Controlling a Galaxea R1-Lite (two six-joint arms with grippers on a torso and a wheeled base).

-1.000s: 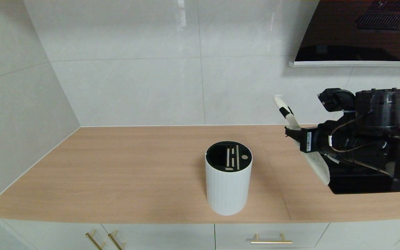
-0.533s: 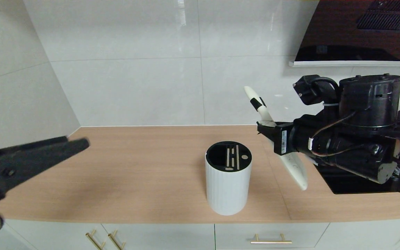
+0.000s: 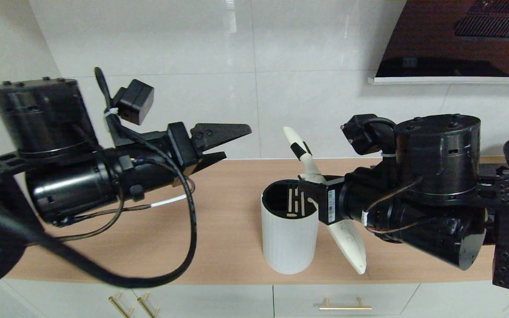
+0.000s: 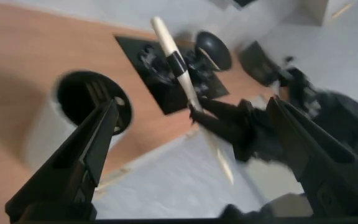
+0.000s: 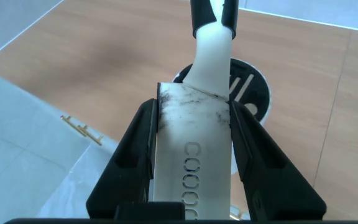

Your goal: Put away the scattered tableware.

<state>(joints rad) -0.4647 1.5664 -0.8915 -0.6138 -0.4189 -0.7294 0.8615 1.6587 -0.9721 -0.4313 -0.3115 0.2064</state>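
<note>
A white ribbed utensil holder (image 3: pixel 290 240) with a black slotted top stands near the counter's front edge. My right gripper (image 3: pixel 318 194) is shut on a white knife (image 3: pixel 347 240) with a black band on its handle. The knife hangs tilted, handle up and blade down, just right of the holder's rim. In the right wrist view the fingers (image 5: pixel 138 149) clamp the knife (image 5: pixel 194 149) above the holder (image 5: pixel 250 87). My left gripper (image 3: pixel 237 141) hovers open and holds nothing, above the counter to the left of the holder. The left wrist view looks between its fingers (image 4: pixel 79 162) at the holder (image 4: pixel 73 118) and the knife (image 4: pixel 179 68).
The wooden counter (image 3: pixel 219 221) runs along a white tiled wall. A black hob (image 4: pixel 160 81) lies on the right side, under a dark range hood (image 3: pixel 457 44). Drawers with gold handles (image 3: pixel 345 306) sit below the front edge.
My right gripper has carried the knife leftward until it hangs beside the holder's rim. My left arm has come in from the left and risen, its gripper open.
</note>
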